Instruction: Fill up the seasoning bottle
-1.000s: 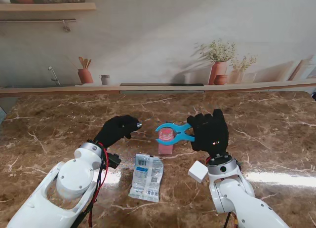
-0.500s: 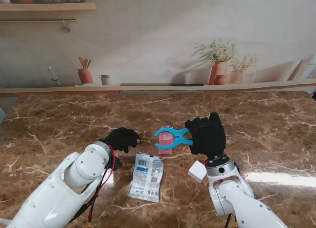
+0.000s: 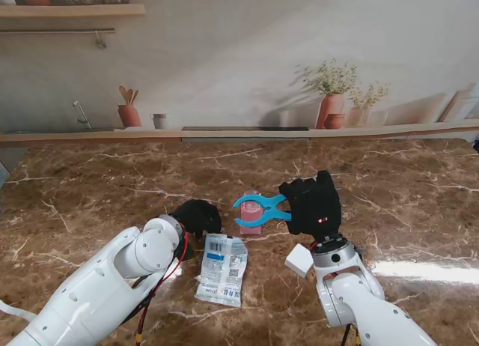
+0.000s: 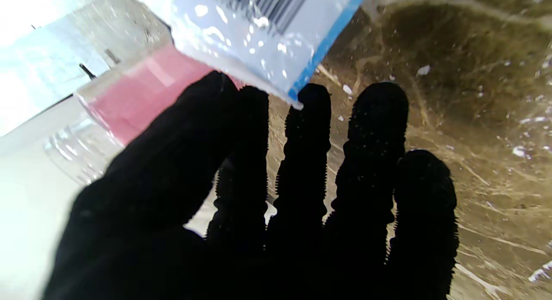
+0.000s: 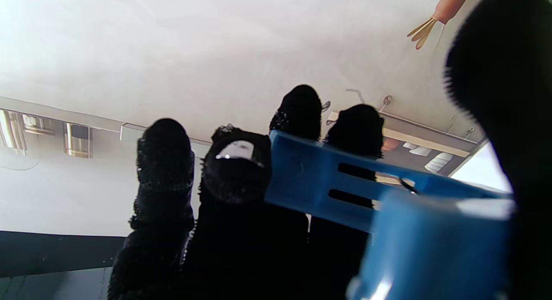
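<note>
One bottle (image 3: 252,215), one clip (image 3: 260,208), one packet (image 3: 222,268).

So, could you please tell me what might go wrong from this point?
1. The blue clip in the right hand has its open jaws at the pink bottle; a nudge might tip it.
2. The left hand, open beside the seasoning packet, may push the flat packet rather than lift it.
3. The white cap sits beside the right wrist and could get knocked.

Glossy white arm shells (image 3: 97,286) with red and black cables (image 3: 153,286), each ending in a black-gloved robot hand (image 3: 313,205).
</note>
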Controlling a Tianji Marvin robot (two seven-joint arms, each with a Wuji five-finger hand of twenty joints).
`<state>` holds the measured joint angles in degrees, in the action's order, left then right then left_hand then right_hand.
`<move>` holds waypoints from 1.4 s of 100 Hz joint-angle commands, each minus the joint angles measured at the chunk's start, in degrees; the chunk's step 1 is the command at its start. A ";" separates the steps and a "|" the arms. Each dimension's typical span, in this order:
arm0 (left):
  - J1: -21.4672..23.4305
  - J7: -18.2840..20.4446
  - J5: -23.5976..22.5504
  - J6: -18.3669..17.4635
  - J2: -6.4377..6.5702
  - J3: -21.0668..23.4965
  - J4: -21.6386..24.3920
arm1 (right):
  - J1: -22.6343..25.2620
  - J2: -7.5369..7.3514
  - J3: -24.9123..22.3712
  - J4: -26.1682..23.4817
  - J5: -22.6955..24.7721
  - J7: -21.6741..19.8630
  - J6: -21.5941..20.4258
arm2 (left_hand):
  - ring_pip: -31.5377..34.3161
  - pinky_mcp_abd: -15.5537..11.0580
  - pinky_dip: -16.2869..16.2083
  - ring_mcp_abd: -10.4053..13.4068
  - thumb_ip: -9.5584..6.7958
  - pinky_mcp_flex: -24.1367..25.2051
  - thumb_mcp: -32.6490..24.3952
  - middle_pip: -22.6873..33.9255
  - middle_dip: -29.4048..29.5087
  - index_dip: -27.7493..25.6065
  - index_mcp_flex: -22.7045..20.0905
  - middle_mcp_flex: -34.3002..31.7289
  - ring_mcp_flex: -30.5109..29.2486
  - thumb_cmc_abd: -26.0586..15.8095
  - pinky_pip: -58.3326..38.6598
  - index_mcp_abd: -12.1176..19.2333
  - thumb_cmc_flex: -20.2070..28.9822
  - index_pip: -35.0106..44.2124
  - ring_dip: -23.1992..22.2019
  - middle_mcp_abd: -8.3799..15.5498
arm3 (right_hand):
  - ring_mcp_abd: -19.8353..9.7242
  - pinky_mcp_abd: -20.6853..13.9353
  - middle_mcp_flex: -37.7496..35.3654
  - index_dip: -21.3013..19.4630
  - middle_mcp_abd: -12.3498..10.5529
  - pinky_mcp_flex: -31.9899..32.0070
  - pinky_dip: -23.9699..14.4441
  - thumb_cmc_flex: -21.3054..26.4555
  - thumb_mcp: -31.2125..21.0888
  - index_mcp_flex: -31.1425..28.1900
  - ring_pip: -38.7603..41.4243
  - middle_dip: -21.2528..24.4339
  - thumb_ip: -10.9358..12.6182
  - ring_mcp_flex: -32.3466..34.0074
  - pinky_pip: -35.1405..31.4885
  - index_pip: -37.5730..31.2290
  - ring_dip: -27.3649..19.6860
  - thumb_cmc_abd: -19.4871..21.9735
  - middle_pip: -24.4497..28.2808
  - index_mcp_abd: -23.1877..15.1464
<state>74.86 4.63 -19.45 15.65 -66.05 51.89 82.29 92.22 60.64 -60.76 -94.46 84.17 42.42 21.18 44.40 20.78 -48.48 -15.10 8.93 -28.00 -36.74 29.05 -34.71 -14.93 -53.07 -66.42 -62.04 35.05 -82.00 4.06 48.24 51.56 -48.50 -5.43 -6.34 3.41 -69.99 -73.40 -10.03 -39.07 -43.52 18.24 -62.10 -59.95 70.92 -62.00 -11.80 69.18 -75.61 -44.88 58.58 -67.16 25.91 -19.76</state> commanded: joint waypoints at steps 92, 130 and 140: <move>-3.41 8.15 -0.62 -2.48 2.02 -3.26 -2.90 | 0.72 0.17 -0.37 0.10 -1.09 -0.44 -0.87 | -3.99 -0.99 -6.52 1.12 2.55 15.60 2.59 2.43 3.06 -3.93 5.18 8.01 13.51 -0.97 9.33 0.47 -10.85 -7.70 -3.20 2.47 | -5.56 0.62 -11.82 -8.40 -6.92 1.10 -1.77 7.77 -5.32 -14.18 -1.42 -6.09 2.45 0.55 0.62 -29.47 1.58 9.10 38.29 -12.31; -2.38 14.76 -7.62 -7.99 5.08 -3.74 -0.38 | 0.26 0.26 0.25 0.64 -1.52 -0.11 -0.80 | -12.98 -3.72 -6.07 2.84 -1.07 25.80 4.86 -2.88 4.49 -7.60 8.81 18.94 25.37 -2.17 21.87 -0.77 -16.98 -16.70 -1.31 3.15 | -5.60 0.57 -11.70 -8.77 -7.01 1.33 -1.82 7.83 -5.19 -13.99 -1.87 -6.49 2.51 0.34 0.93 -29.39 1.38 9.32 37.80 -12.36; -2.11 15.78 -8.71 -9.07 5.55 -4.20 0.00 | 0.14 0.27 0.32 0.74 -1.55 -0.06 -0.74 | -14.58 -4.17 -5.79 3.19 -1.42 27.77 6.31 -3.60 4.58 -7.43 9.67 20.87 27.52 -2.17 24.80 -1.16 -16.86 -18.35 -1.02 3.21 | -5.61 0.55 -11.70 -8.82 -7.01 1.33 -1.82 7.78 -5.14 -13.99 -1.91 -6.55 2.50 0.33 0.99 -29.37 1.36 9.36 37.75 -12.36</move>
<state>71.81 19.63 -28.02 6.72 -60.94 48.47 82.60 92.21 60.77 -60.50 -94.07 82.82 42.86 20.27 37.23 17.36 -53.53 -11.47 9.29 -2.25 -32.91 26.99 -30.88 -21.90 -44.93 -47.54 -37.31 32.00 -59.03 3.31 33.32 34.38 -52.82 -2.59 -6.17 3.41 -70.00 -74.25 -10.03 -38.42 -43.53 18.24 -62.10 -59.97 70.35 -63.48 -11.80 69.18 -75.37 -44.88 58.58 -67.16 25.91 -19.76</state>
